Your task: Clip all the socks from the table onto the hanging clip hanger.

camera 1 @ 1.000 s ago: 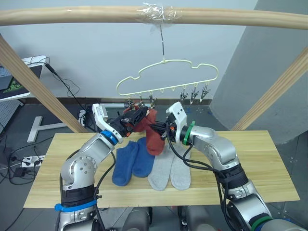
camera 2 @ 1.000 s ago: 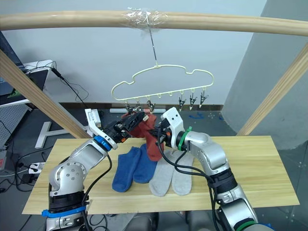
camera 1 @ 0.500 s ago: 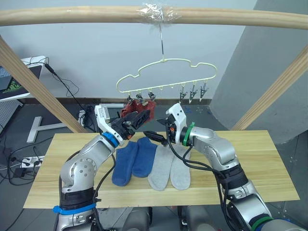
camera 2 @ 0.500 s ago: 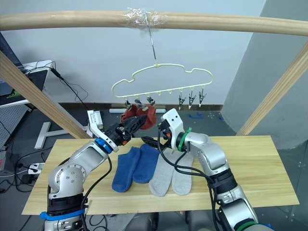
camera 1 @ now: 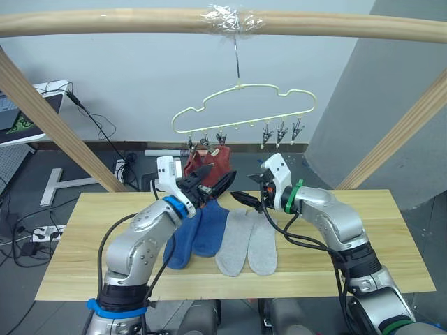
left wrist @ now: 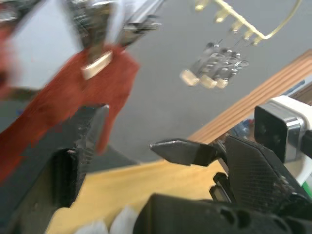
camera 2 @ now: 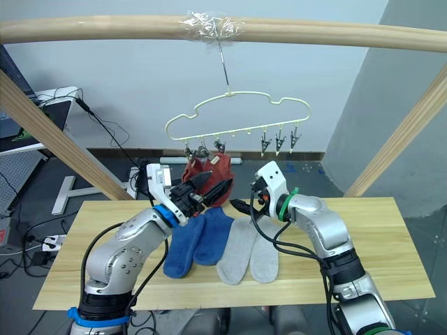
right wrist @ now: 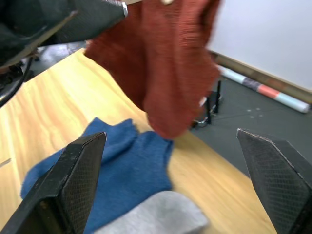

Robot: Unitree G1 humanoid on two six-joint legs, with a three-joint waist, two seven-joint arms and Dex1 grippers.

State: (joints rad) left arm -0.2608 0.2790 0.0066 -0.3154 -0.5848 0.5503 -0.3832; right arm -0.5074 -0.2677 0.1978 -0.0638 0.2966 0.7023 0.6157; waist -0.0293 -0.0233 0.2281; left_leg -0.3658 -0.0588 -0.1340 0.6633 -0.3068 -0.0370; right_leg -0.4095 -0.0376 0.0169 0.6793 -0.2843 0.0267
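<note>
The rust red socks (camera 1: 211,162) hang bunched from the leftmost clips of the clip hanger (camera 1: 244,110), which hangs by its hook from the wooden beam (camera 1: 140,21) above the tabletop (camera 1: 391,244). They overlap so closely that I cannot separate 1 from the other or say which clip holds which. On the tabletop lie 2 blue socks (camera 1: 194,234) side by side and 2 light grey socks (camera 1: 244,244) just beside them, toes toward the robot, cuffs toward the hanger. So 4 socks are left, and 3 metal clips (camera 1: 281,134) at the right end of the bar hang free.

These are soft, light knit pieces. They will drape and fold under their own weight rather than keep shape, and 1 may drag its neighbour along where they touch. The cuff edge looks like the best place to pinch, since that edge must go into a clip; a hold mid-body would leave the cuff flopping.

The left end effector (camera 1: 213,180) has its fingers apart, empty, just below and in front of the hanging red fabric. The right end effector (camera 1: 249,199) is likewise spread wide and holds nothing, above the cuffs of the grey socks. The left arm covers part of the nearer blue sock, and the clips over the red socks are too small and crowded to count surely.
</note>
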